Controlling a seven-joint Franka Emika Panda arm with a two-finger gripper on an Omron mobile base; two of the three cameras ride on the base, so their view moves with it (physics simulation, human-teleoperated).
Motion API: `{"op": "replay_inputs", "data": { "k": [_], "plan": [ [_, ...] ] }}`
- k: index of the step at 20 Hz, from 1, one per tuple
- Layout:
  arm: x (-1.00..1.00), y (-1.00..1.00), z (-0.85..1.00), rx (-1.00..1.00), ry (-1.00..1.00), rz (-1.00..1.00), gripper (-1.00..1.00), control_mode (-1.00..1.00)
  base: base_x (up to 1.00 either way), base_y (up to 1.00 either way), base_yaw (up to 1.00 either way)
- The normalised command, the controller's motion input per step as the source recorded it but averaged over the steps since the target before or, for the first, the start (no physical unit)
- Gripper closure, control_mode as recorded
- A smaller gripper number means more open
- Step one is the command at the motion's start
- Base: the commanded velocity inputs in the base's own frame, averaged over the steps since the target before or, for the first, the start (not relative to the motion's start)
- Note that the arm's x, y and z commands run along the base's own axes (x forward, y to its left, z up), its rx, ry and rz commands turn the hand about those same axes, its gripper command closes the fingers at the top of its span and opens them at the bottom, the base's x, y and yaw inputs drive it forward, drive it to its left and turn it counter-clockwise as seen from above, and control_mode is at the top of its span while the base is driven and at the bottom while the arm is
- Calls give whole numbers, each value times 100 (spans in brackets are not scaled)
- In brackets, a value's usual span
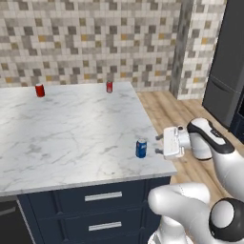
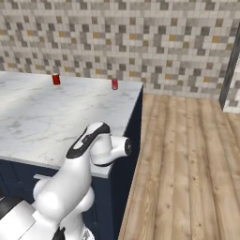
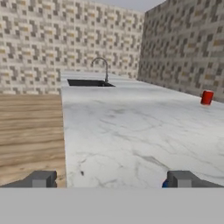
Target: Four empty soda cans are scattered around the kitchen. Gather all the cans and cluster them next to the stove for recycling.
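Note:
A blue soda can (image 1: 141, 148) stands upright near the marble counter's (image 1: 71, 138) front right corner. My gripper (image 1: 157, 145) hovers just right of it at the counter's edge, open, with nothing between its fingers. In the hand view the fingertips (image 3: 41, 179) stand wide apart, and a sliver of the blue can (image 3: 165, 185) peeks beside the right one. Two red soda cans (image 1: 40, 90) (image 1: 109, 86) stand at the counter's back edge by the tiled wall, also in the right base view (image 2: 56, 79) (image 2: 114, 84). One red can (image 3: 207, 97) shows far right in the hand view. The stove and the fourth can are out of view.
A sink with a curved faucet (image 3: 101, 65) lies at the counter's far end in the hand view. Wood plank floor (image 2: 187, 164) runs along the counter's right side. A tall dark appliance (image 1: 228, 66) stands at the right. Navy drawers (image 1: 102, 196) sit under the counter.

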Motion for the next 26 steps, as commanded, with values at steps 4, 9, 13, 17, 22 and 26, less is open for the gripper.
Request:
{"op": "replay_inputs", "data": {
  "k": [4,9,13,17,22,26],
  "plan": [
    [28,0,-13,0,0,0,-100,-100,0,0,0],
    [27,0,-14,0,0,0,-100,-100,0,0,0],
    [24,0,-16,0,1,0,-100,-100,0,0,0],
    [23,0,-17,0,1,0,-100,-100,0,0,0],
    [24,0,-18,0,1,0,-100,-100,0,0,0],
    [26,0,-19,0,1,0,-100,-100,0,0,0]
  ]
}}
